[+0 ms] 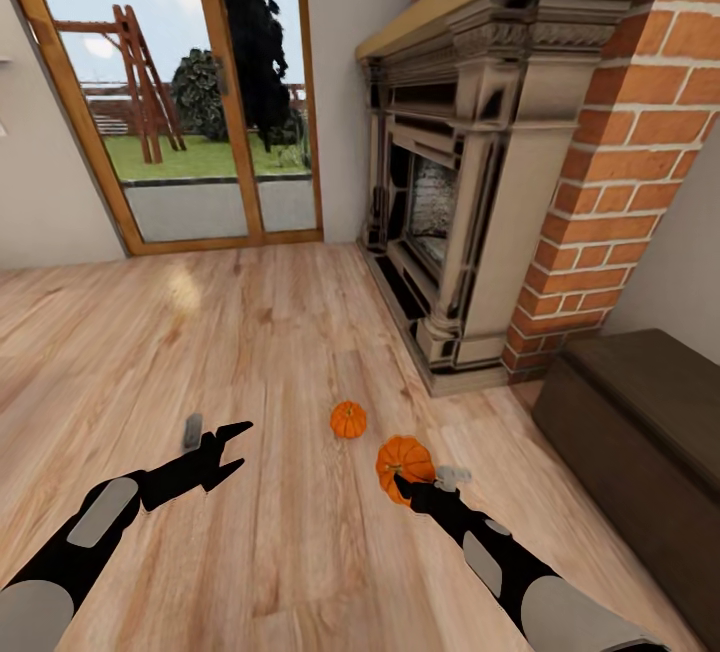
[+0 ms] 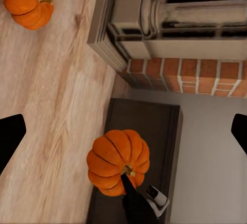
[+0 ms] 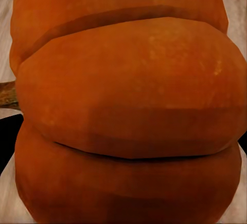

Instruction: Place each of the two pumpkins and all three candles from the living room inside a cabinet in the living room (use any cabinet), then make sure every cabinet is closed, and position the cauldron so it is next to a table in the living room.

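Note:
My right gripper (image 1: 412,484) is shut on one orange ribbed pumpkin (image 1: 403,462), held off the floor; the same pumpkin (image 3: 123,80) sits close between the black fingers in the right wrist view. A second, smaller-looking pumpkin (image 1: 348,419) rests on the wood floor just beyond it, also the pumpkin (image 2: 28,0) at the top left of the left wrist view. My left gripper (image 1: 232,444) hovers open and empty over the floor to the left. The low dark-brown cabinet (image 1: 640,422) stands at the right, its top closed. The candles are out of view.
A stone fireplace (image 1: 450,192) with a brick chimney (image 1: 640,162) stands ahead on the right, its hearth step reaching toward the pumpkins. A glazed patio door (image 1: 200,92) is at the back left. Wood floor (image 1: 150,332) stretches open on the left.

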### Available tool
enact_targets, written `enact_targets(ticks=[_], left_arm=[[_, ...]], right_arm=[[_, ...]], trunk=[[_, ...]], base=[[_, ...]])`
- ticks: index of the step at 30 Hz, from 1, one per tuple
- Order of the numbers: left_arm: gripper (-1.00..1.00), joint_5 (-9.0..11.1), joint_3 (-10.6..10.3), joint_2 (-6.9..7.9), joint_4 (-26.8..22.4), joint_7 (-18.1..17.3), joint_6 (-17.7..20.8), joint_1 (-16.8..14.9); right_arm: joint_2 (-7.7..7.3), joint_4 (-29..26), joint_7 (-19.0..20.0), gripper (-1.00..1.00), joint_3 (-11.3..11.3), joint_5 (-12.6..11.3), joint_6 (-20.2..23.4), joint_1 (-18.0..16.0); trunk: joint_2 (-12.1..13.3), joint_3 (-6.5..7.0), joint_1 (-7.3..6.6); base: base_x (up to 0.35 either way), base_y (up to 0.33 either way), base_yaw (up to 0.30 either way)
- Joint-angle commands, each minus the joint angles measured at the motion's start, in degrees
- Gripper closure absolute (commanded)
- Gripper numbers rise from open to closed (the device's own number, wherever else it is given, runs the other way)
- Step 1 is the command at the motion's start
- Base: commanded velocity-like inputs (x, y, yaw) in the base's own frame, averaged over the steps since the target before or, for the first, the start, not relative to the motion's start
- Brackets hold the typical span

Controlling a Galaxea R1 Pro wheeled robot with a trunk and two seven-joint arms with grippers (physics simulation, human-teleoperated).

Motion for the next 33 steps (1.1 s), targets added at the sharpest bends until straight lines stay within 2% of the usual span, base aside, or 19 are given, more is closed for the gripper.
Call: enact_targets(ticks=[1,10,33], left_arm=[[-1.0,0.01,0.0,0.0,0.0,0.0,0.0,0.0],[-1.0,-0.07,0.17,0.0,2.6,-0.01,-0.15,0.01],[-1.0,-0.14,0.18,0.0,2.81,-0.09,-0.18,0.0]], right_arm=[[0.01,-0.05,0.0,1.0,-0.07,-0.11,-0.03,-0.01],[-0.09,-0.05,0.0,1.0,-0.07,-0.13,0.1,-0.01],[0.21,-0.11,-0.06,1.0,-0.01,-0.05,0.34,-0.01]], trunk=[[0.0,0.0,0.0],[0.0,0.0,0.0],[0.0,0.18,0.0]], base=[[0.333,0.0,0.0],[0.333,0.0,0.0],[0.333,0.0,-0.022]])
